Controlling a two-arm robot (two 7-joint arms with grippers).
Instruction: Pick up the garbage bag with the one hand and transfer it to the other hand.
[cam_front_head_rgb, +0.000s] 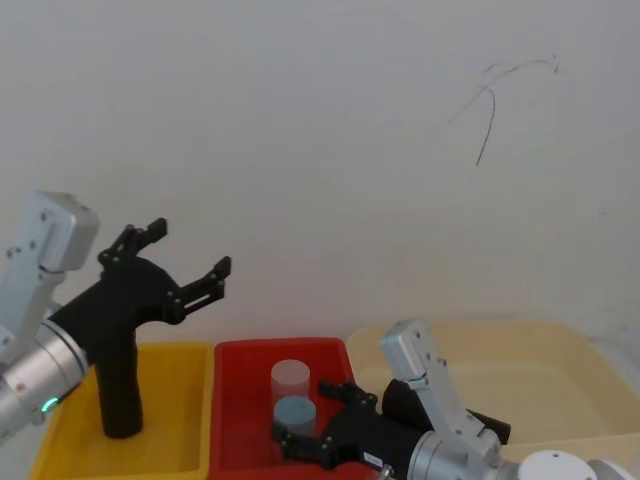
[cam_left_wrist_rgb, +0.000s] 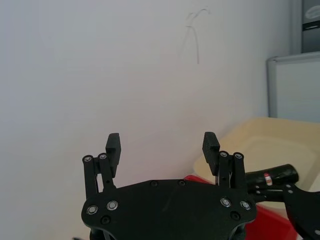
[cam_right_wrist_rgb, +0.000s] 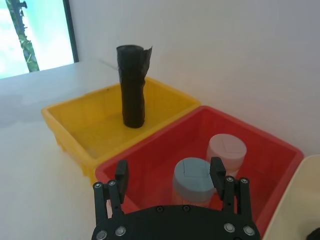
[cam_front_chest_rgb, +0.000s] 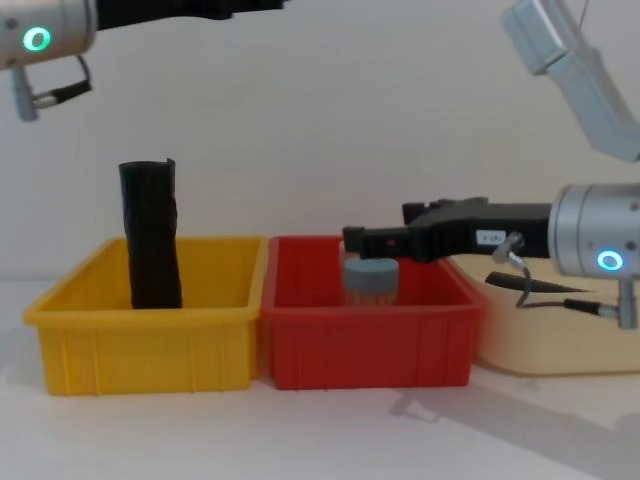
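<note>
The garbage bag (cam_left_wrist_rgb: 280, 175), a plain black roll, stands upright in the yellow bin. In the head view the garbage bag (cam_front_head_rgb: 399, 403) is partly hidden behind my left gripper. My left gripper (cam_front_head_rgb: 190, 248) is raised high above the yellow bin, open and empty; its fingers (cam_left_wrist_rgb: 113, 145) stand wide apart against the wall. My right gripper (cam_front_head_rgb: 303, 412) is held low over the red bin (cam_front_chest_rgb: 365, 350), open and empty. In the chest view my right gripper (cam_front_chest_rgb: 352, 238) sits just above a grey cylinder (cam_front_chest_rgb: 372, 282).
A black object with a small red-and-white label band lies on its side in the cream bin. The red bin holds the grey cylinder (cam_right_wrist_rgb: 192, 179) and a whitish one (cam_right_wrist_rgb: 226, 150). The three bins stand in a row close to a white wall.
</note>
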